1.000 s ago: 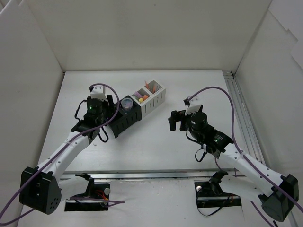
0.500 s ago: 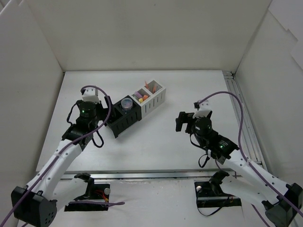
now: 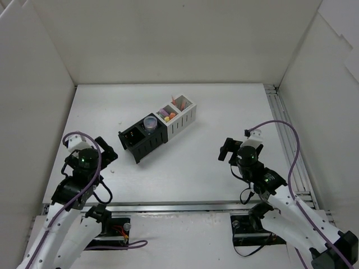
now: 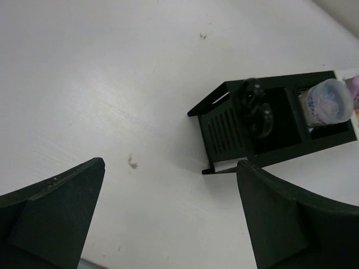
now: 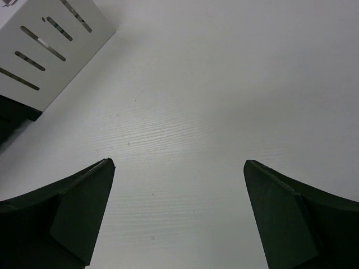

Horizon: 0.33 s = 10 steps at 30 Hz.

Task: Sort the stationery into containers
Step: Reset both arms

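Observation:
The row of joined containers [image 3: 159, 128] stands mid-table, two black compartments at the left and two white ones at the right. The purple-lidded tub [image 3: 150, 122] sits in the second black compartment and shows in the left wrist view [image 4: 330, 101]. Black scissors handles [image 4: 256, 109] stick out of the end black compartment [image 4: 241, 126]. Coloured pens and markers [image 3: 168, 114] fill the white compartments. My left gripper [image 3: 105, 154] is open and empty, near the front left, well clear of the row. My right gripper [image 3: 227, 150] is open and empty over bare table at the right.
White walls enclose the table on the left, back and right. A metal rail [image 3: 289, 140] runs along the right edge. A white slotted compartment wall [image 5: 47, 47] shows at the top left of the right wrist view. Purple cables loop over both arms.
Both arms have pulled back toward the near edge. The left gripper has moved away from the black compartments to the front left, and the right gripper has drawn back to the right.

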### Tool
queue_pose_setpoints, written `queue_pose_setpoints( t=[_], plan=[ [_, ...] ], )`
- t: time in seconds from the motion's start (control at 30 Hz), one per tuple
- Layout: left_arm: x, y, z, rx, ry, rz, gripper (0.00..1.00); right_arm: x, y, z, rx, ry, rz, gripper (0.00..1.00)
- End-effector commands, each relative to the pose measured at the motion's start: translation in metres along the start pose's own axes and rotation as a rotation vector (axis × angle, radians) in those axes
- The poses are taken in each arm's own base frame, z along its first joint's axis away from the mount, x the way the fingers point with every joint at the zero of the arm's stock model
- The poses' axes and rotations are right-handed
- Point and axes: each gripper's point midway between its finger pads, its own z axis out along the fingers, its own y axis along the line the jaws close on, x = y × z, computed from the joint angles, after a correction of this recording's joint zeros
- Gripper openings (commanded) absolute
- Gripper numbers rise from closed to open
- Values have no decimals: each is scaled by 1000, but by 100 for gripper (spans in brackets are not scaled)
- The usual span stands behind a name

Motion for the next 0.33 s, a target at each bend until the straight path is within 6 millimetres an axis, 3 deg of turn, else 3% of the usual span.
queue_pose_setpoints(
  t=[0.0,0.2,0.3],
  plan=[
    [8,20,-6,-88,19,-56,99,-21,5,2,11,-48,26,98],
    [5,19,-9,-39,-28,-84,100,-17,8,5,17,-11,9,98],
    [3,21,-12,-43,-33,-79,100,-27,7,3,31,-43,41,98]
  ],
)
